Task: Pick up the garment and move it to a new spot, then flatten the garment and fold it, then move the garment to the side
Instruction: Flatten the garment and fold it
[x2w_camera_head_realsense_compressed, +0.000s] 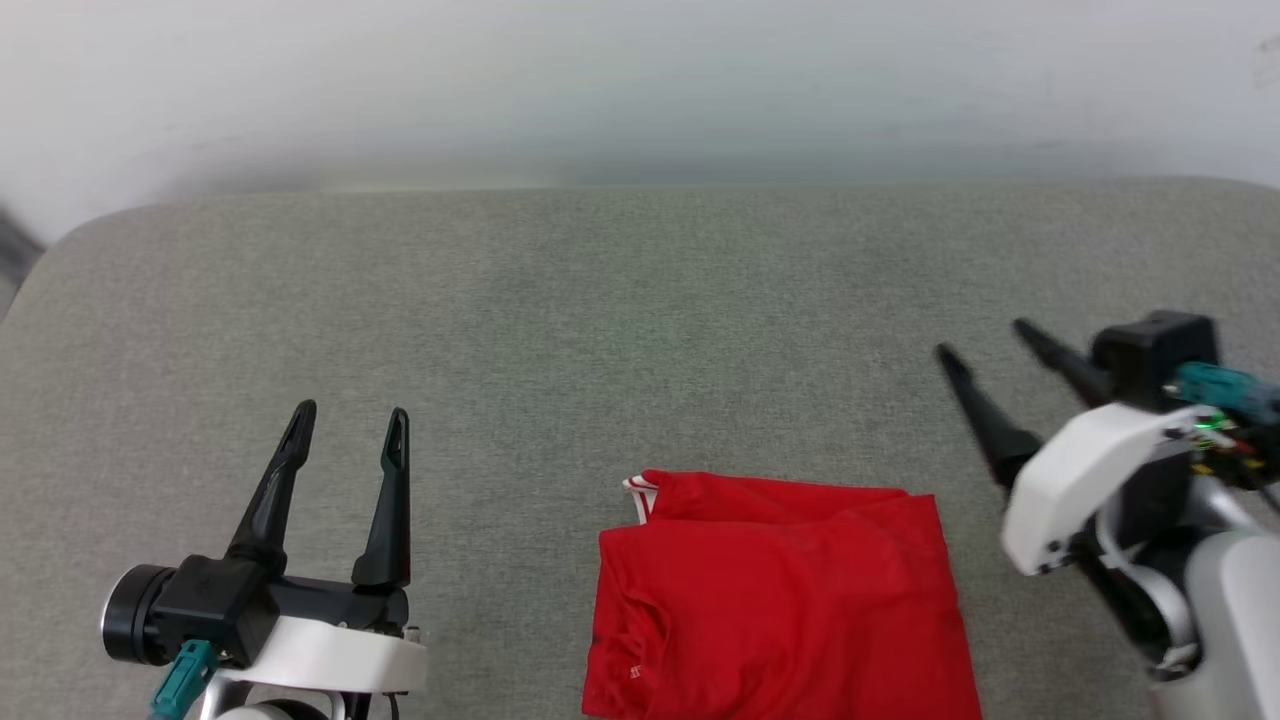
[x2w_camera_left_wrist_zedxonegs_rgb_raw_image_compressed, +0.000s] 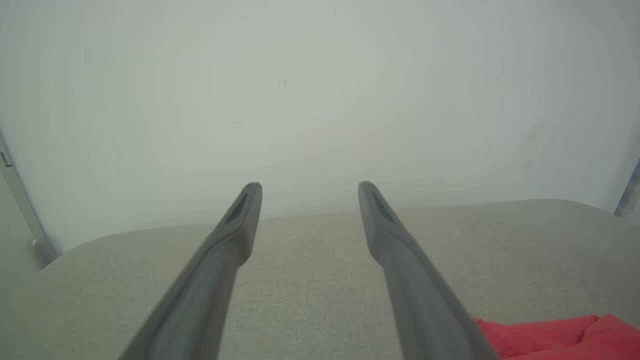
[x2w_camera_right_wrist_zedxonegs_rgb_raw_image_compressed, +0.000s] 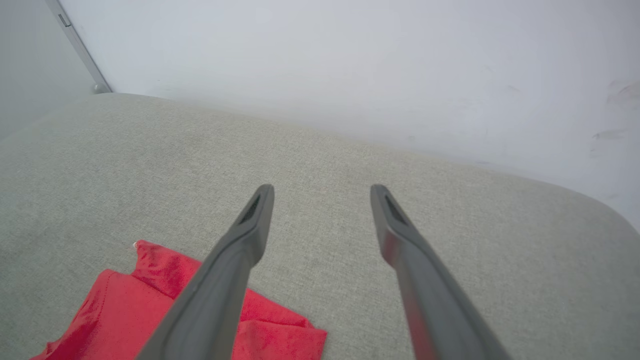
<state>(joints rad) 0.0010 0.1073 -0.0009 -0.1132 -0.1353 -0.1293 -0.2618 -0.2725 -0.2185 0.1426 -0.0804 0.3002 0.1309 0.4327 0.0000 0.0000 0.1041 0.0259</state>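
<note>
The red garment (x2w_camera_head_realsense_compressed: 780, 600) lies folded into a rough rectangle on the grey cloth surface, near the bottom middle of the head view, with a bit of red-white trim at its upper left corner. Its edge shows in the left wrist view (x2w_camera_left_wrist_zedxonegs_rgb_raw_image_compressed: 560, 337) and the right wrist view (x2w_camera_right_wrist_zedxonegs_rgb_raw_image_compressed: 130, 310). My left gripper (x2w_camera_head_realsense_compressed: 352, 418) stands open to the garment's left, fingers pointing away from me, holding nothing. My right gripper (x2w_camera_head_realsense_compressed: 985, 338) is open to the garment's right, raised above the surface, its fingers tilted up and to the left and holding nothing.
The grey fabric-covered surface (x2w_camera_head_realsense_compressed: 600, 330) stretches wide, with rounded far corners, and ends at a pale wall (x2w_camera_head_realsense_compressed: 640, 80) behind it. A thin metal post (x2w_camera_right_wrist_zedxonegs_rgb_raw_image_compressed: 77, 47) stands by the far left corner.
</note>
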